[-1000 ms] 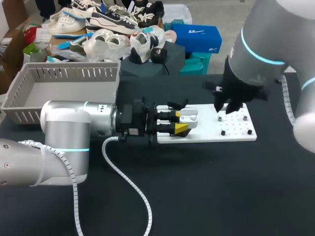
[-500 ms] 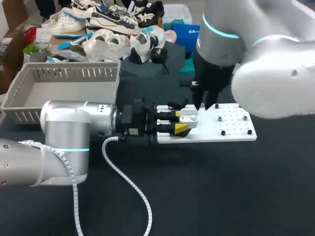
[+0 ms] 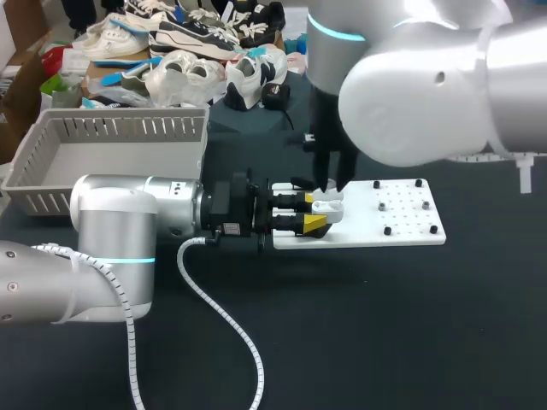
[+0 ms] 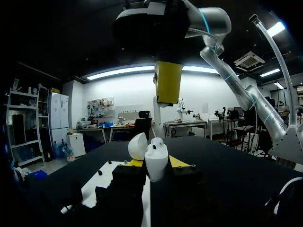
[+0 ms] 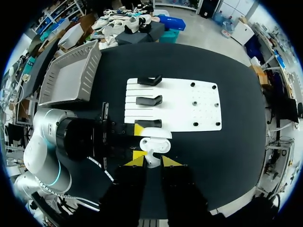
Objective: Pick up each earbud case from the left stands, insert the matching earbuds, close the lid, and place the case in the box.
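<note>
The left end effector (image 3: 318, 213) lies low over the worktop (image 3: 385, 325), its two yellow tips closed on the sides of the white earbud case (image 3: 328, 206). The case is held upright in the air above the left part of a white board (image 3: 402, 224), with its lid hinged open. The right end effector (image 5: 152, 162) hangs directly above the case. Its tips are narrow and appear to pinch a small white earbud (image 5: 151, 160).

The step in hand looks like seating that earbud. To do it well, the right arm should descend straight down, with the earbud lined up over its socket and clear of the raised lid. It should release only once the earbud has settled. The left arm should hold the case steady throughout.

Room is tight around the case. The left tips flank it, the lid stands on one side, and black stands (image 5: 149, 80) lie just beyond it on the board. Small black pegs (image 3: 387, 230) dot the board's right end. The grey box (image 3: 51, 162) sits well apart at the far left, with open dark worktop between.
</note>
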`<state>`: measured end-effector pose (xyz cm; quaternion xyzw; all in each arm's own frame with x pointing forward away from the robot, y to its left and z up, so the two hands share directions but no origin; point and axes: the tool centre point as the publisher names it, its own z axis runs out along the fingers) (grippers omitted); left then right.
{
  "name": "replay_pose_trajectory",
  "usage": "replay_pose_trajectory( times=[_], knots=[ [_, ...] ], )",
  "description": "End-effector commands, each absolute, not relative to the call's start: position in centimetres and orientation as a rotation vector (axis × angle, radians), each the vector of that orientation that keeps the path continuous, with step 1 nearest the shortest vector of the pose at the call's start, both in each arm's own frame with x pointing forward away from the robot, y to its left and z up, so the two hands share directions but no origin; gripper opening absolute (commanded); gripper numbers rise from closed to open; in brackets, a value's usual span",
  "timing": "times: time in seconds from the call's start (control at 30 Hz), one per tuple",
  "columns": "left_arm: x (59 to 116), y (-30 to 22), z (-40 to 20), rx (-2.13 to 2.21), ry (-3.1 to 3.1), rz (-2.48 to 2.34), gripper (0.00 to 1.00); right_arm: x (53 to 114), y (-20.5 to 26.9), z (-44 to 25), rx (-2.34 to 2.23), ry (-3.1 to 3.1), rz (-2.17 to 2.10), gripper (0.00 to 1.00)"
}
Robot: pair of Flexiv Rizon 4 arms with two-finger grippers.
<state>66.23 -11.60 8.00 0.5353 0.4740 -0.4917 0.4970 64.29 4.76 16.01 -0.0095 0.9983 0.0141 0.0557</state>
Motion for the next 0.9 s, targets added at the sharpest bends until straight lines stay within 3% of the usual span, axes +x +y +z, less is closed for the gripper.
replay_pose_trajectory(
  times=[0.03,0.9],
  knots=[
    [66.2,-11.6,7.9,1.294,1.147,-1.188,0.0,64.0,5.1,15.2,-0.016,3.02,0.066,0.0],
    [66.2,-11.6,7.9,1.294,1.147,-1.188,0.0,64.0,6.3,14.7,-0.06,3.016,0.085,0.0]
  ],
)
